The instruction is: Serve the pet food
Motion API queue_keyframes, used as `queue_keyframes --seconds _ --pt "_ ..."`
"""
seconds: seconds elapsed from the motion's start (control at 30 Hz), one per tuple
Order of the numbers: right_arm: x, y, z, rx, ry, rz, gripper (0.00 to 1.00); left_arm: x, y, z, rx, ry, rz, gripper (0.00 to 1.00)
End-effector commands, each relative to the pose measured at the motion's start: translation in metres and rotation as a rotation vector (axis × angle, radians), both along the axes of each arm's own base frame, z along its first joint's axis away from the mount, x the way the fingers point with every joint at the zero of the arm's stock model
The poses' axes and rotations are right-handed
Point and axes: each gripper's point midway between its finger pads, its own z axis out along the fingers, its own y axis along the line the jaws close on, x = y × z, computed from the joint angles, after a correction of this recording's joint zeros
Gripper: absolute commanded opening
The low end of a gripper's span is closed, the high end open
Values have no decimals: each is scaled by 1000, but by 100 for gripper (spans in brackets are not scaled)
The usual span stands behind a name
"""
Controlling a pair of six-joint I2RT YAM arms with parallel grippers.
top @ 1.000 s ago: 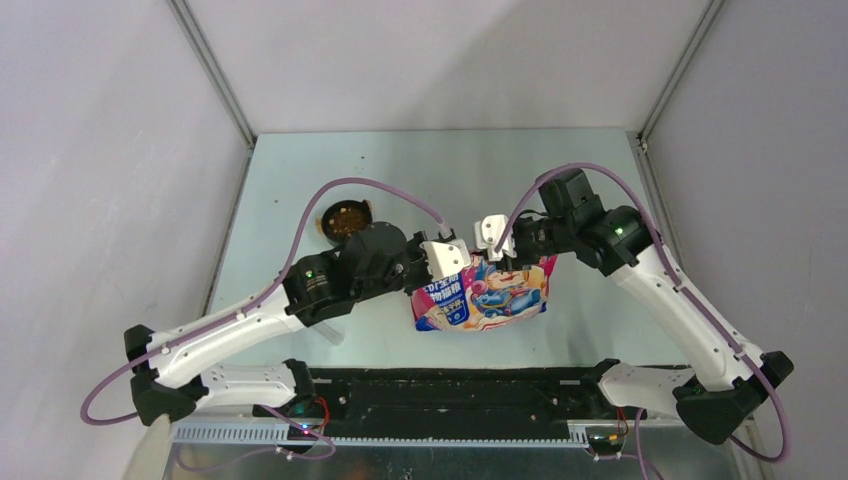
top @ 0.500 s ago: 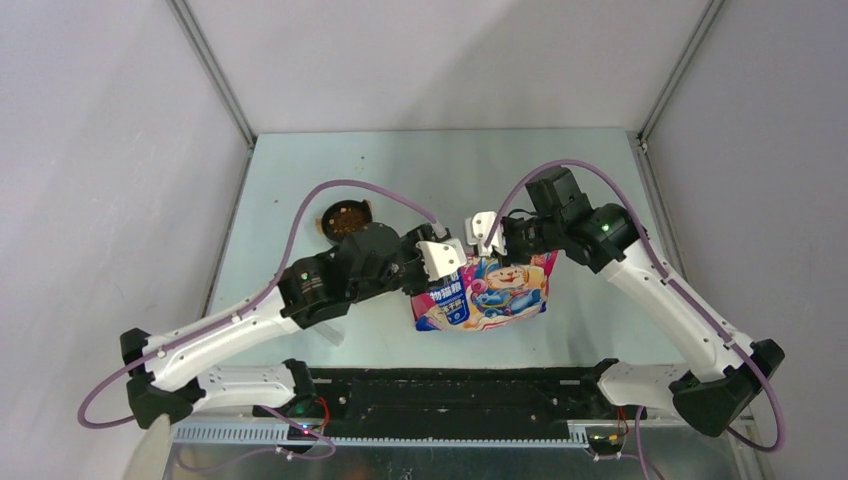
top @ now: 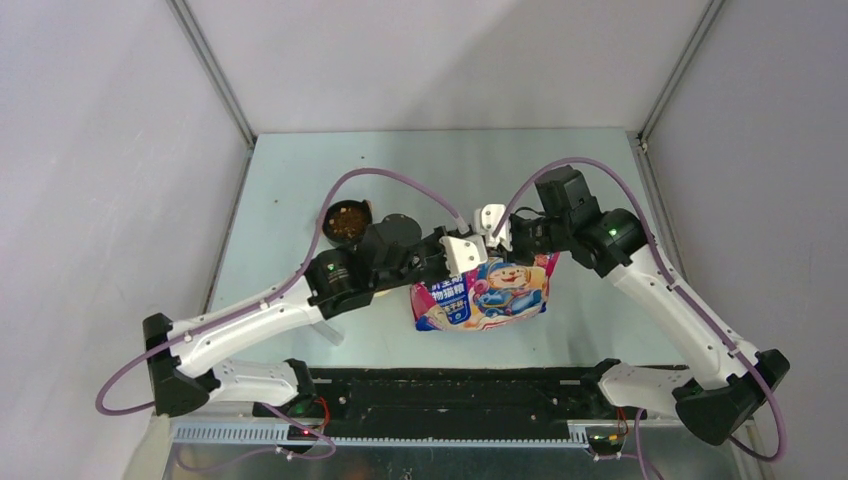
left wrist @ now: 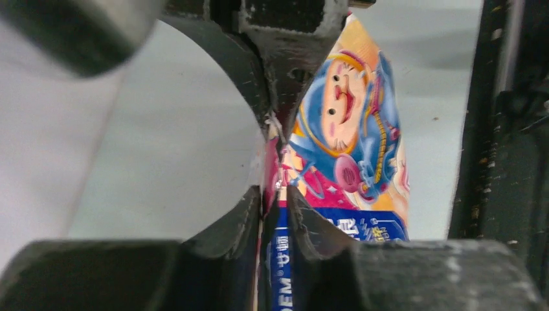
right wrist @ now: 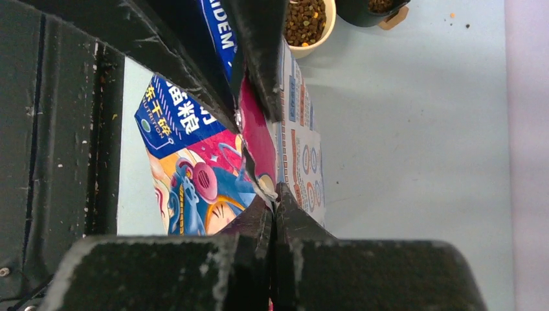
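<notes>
Likely the glossy blue-and-pink cartoon-cat bag [top: 490, 292] could be dropped, being pinched by the right end effector [right wrist: 275, 194] only, the left end effector [left wrist: 276, 194] narrowly parted.

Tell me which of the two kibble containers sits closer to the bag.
The cream bowl of kibble, showing right past the bag in the right wrist view. The dark cup with the tan tab lies farther out.

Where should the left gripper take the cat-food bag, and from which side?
The flat top seal of the cat-food bag, beside where the right gripper clamps it. Bring the left gripper in from the left side, nearly level: that edge is thin and points up, so the jaws fit either side.
</notes>
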Motion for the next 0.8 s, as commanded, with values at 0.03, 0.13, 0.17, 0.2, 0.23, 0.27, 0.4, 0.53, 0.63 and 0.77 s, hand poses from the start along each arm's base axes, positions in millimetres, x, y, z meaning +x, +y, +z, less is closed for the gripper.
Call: queue_keyframes --seconds 0.03,0.13,0.17,0.2,0.23,0.27,0.4,0.53,0.63,0.77 --pt "-6 10 58 203 -101 58 0 -6 -23 19 -115 29 -85 2" --pt "-5 8 57 203 -105 54 0 -10 -23 20 -132 31 -120 0" --pt "-5 7 57 204 -107 53 0 -8 -19 23 -137 22 -104 0" --pt "-4 6 57 203 -107 49 0 -7 -17 23 -132 16 -97 0" --pt "-4 5 57 203 -110 50 0 -6 -12 17 -99 24 -88 3" --pt "-3 4 58 203 -113 45 0 -6 -10 17 -78 14 -90 11" --pt "-2 0 59 202 -121 39 0 3 8 -6 34 65 13 63" --pt "-1 -4 56 183 -135 36 0 5 18 -15 58 82 60 18" --pt "0 -5 55 180 -138 34 0 12 26 -2 -10 33 120 1" --pt "0 -6 55 179 -135 31 0 14 40 12 -61 -11 168 0"
